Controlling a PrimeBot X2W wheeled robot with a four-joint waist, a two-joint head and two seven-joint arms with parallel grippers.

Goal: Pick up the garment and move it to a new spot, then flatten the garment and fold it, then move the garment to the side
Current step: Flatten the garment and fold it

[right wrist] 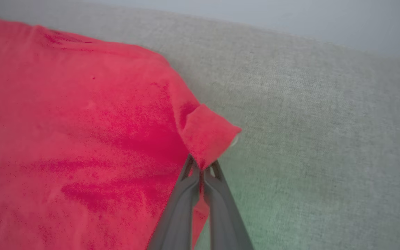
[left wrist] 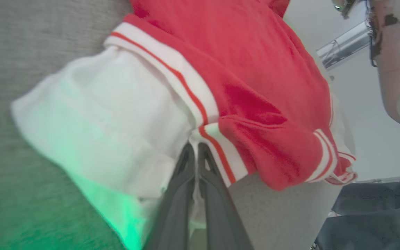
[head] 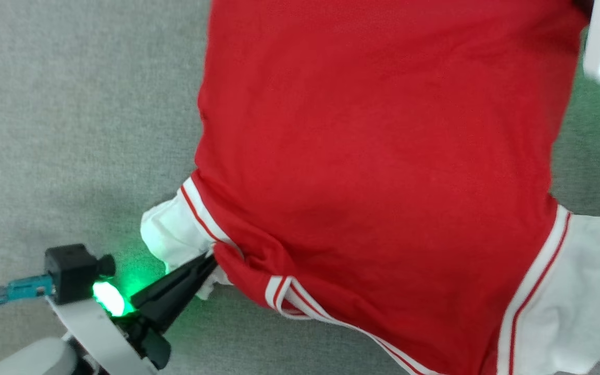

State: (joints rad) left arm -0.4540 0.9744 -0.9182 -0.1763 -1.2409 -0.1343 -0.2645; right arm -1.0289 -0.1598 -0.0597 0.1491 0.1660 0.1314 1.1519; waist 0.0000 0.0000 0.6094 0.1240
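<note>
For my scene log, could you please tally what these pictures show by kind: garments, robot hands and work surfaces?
garment: 1
hands: 2, the left hand and the right hand, each shut on the garment
grey cloth surface: 1
Total: 4

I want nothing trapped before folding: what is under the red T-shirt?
The grey cloth surface shows all around the garment and beneath its raised edge beside the left gripper. Whatever lies under the red body is covered, so it cannot be seen.
</note>
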